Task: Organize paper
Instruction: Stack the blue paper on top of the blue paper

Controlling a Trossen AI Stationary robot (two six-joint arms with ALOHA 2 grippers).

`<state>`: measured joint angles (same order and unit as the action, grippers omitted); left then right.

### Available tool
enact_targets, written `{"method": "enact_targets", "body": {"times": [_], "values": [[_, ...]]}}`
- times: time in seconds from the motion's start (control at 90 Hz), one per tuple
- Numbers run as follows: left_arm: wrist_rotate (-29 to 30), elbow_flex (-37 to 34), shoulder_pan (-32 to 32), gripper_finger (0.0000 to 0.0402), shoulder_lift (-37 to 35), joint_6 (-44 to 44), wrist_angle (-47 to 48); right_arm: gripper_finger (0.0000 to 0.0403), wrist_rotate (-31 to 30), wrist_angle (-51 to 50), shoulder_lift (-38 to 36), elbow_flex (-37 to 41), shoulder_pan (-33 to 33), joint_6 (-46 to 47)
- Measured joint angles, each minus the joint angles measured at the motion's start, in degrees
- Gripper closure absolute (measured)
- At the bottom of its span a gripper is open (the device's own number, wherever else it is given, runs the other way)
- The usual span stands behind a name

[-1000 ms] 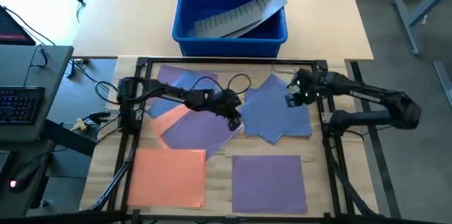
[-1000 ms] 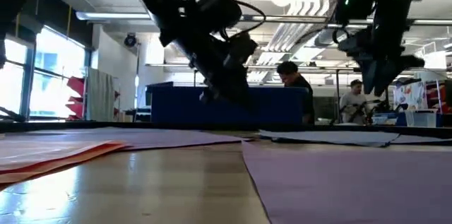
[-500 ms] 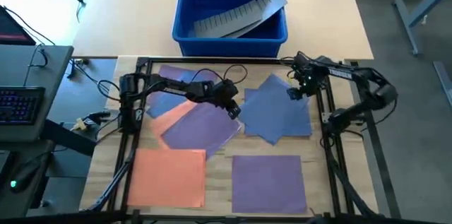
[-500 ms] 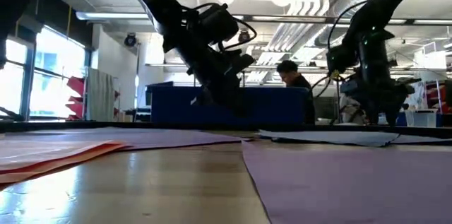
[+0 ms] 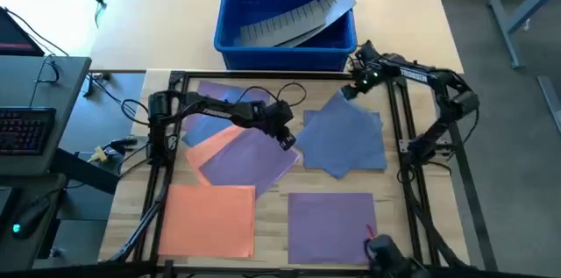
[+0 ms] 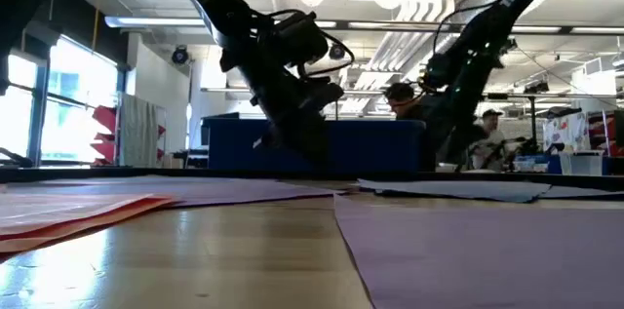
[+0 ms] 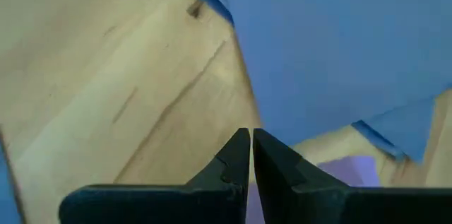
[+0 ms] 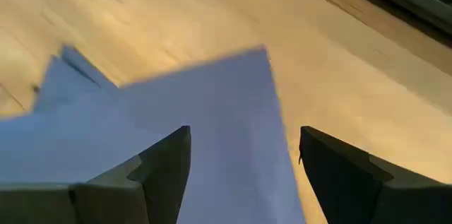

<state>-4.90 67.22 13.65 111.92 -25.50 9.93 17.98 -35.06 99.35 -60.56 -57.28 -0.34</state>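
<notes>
Sheets of paper lie flat on the wooden table. An orange sheet and a purple sheet are near the front, and a purple sheet overlaps an orange one at middle left. Overlapping blue sheets lie at the right. My left gripper is shut and hangs just above the table between the middle purple sheet and the blue sheets, with nothing between its fingers. My right gripper stands open over the far corner of the blue sheets.
A blue bin holding a grey ridged strip stands beyond the far edge of the work area. A black frame borders the table. A dark object shows at the near edge, by the front purple sheet. People are in the room behind.
My right gripper has gone from above the middle of the blue sheets toward the table's far edge and down, and now stands over their far corner. My left gripper has drawn back a little toward the far left. No sheet has moved.
</notes>
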Motion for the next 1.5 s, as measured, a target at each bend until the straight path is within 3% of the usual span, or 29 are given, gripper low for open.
{"method": "enact_targets", "body": {"times": [0.256,0.433,0.533,0.667,0.844,1.167,1.5], "values": [[-2.1,0.0,-0.6,0.0401,-0.2,-1.0,3.6,0.0158,-1.6,-0.2,8.6,-4.1,1.0,-2.0],[-2.4,0.0,-0.6,0.0401,-0.2,-1.0,4.0,0.0174,-12.3,0.1,8.9,-2.7,5.2,-4.3],[-2.4,0.0,-0.5,0.0401,-0.2,-1.0,4.0,0.0213,-17.1,0.7,8.9,-1.9,7.5,-4.2],[-2.3,0.0,-0.4,0.0401,-0.2,-0.9,4.0,0.0295,-20.6,0.9,8.9,-1.4,9.9,-2.2],[-2.3,0.0,-0.4,0.0401,-0.2,-0.9,4.0,0.0393,-21.7,-2.2,7.1,-2.4,10.9,-1.0],[-0.9,1.2,-0.5,0.0401,-0.2,-1.1,6.0,0.0403,-22.4,-16.8,1.3,-10.3,8.8,4.0],[0.3,5.8,-0.8,0.0401,-0.3,5.2,7.0,0.0403,-23.9,-31.1,-7.0,-12.4,2.0,27.0]]}}
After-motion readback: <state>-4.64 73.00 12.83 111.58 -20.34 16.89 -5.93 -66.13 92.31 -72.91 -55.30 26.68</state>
